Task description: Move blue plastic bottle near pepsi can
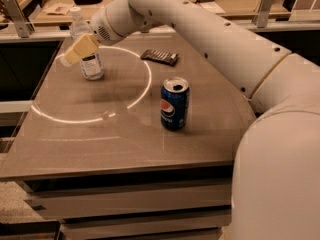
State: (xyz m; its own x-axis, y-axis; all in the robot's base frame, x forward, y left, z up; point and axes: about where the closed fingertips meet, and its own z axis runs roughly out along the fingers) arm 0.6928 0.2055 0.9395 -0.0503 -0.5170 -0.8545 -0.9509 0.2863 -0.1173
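The blue plastic bottle [92, 65], clear with a white cap and a white label, stands upright at the table's far left. My gripper [75, 54], with tan pads, is right at the bottle's upper half and covers part of it from the front. The pepsi can [174, 104], blue with the round logo and an open silver top, stands upright near the middle of the table, well to the right of and nearer than the bottle.
A dark flat packet [159, 57] lies behind the can. My white arm arches over the table's right side [225, 44]. The grey table [100, 144] has a bright ring of light on it. A cluttered bench [60, 4] stands behind.
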